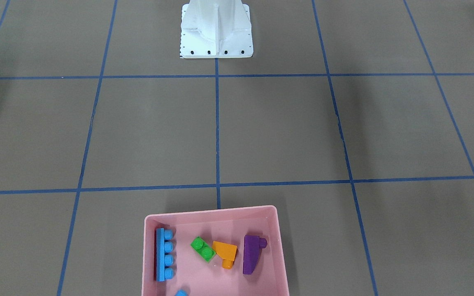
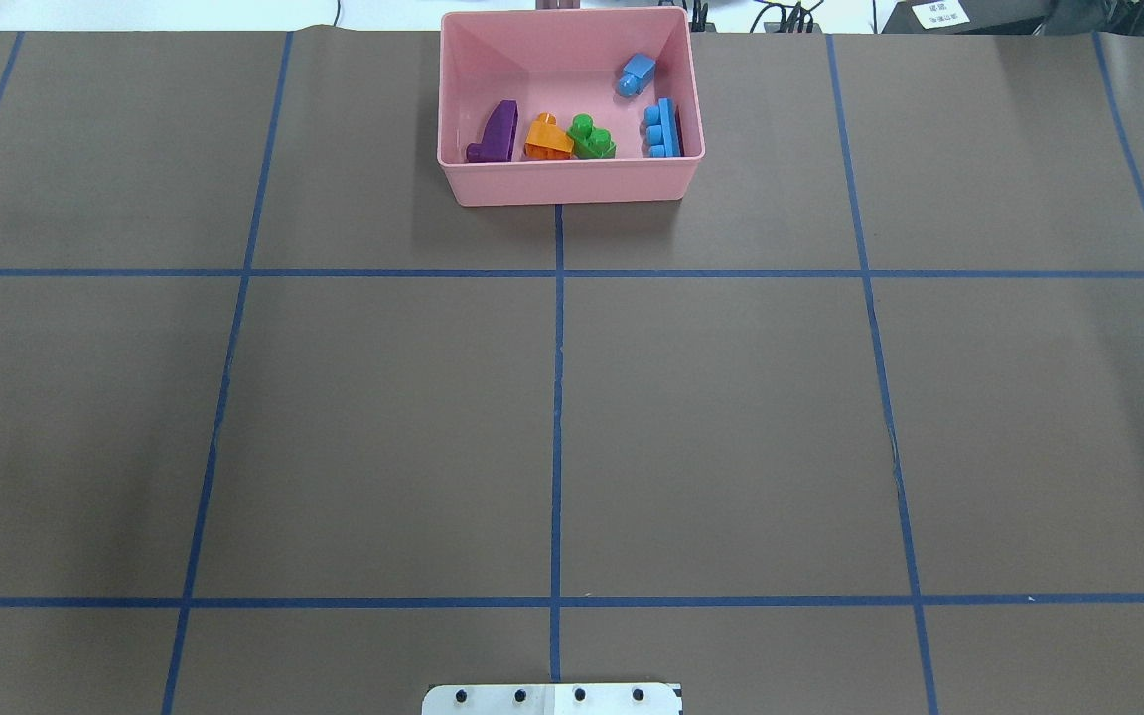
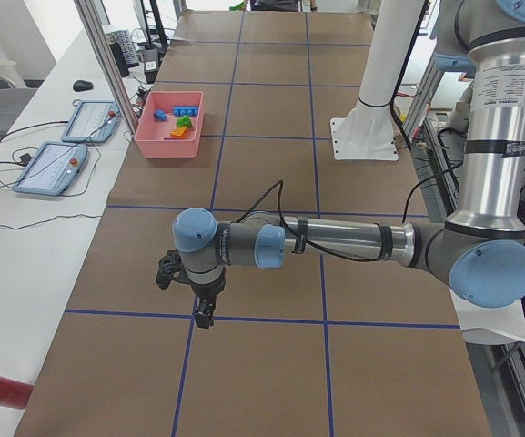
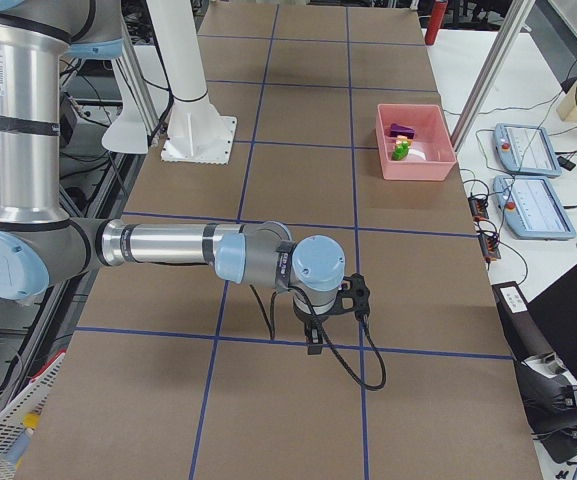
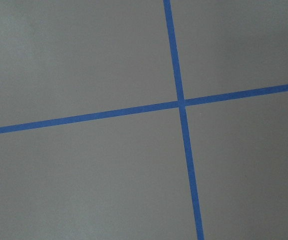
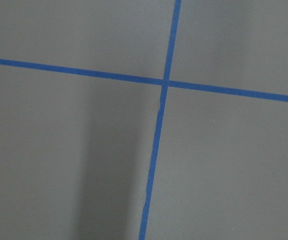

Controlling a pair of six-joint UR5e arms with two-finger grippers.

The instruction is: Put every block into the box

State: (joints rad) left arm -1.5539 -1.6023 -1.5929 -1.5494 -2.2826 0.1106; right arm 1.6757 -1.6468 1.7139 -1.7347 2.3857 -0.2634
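Jaws of the left gripper (image 3: pixel 204 319) and the right gripper (image 4: pixel 314 345) show only in the side views, so I cannot tell whether they stand apart or together.

Front-facing view: one pink box (image 1: pixel 210 210) sits at the near edge of the table (image 1: pixel 282 131). Five glossy studded bricks lie inside it. The long blue four-stud brick (image 1: pixel 163 255) rests on its side along one wall. The green two-stud brick (image 1: pixel 203 248) touches the orange sloped brick (image 1: pixel 225 251). The purple sloped brick (image 1: pixel 252 255) lies near the opposite wall. The small blue one-stud brick (image 1: pixel 180 293) is cut off by the bottom edge. One white robot base (image 1: pixel 216 33) stands at the far side.

Overhead view: the same five bricks lie in the box, which has smooth walls and rounded corners. No brick lies on the matte brown table, which is crossed by blue tape lines (image 2: pixel 557 397).

Left side view: the left gripper points down over the table near a tape crossing, well apart from the box and its bricks.

Right side view: the right gripper likewise hangs high above the table, well apart from the box.

Left wrist view: one tape crossing on plain brown surface, with no brick and no fingers in sight.

Right wrist view: one tape crossing and a soft shadow band.
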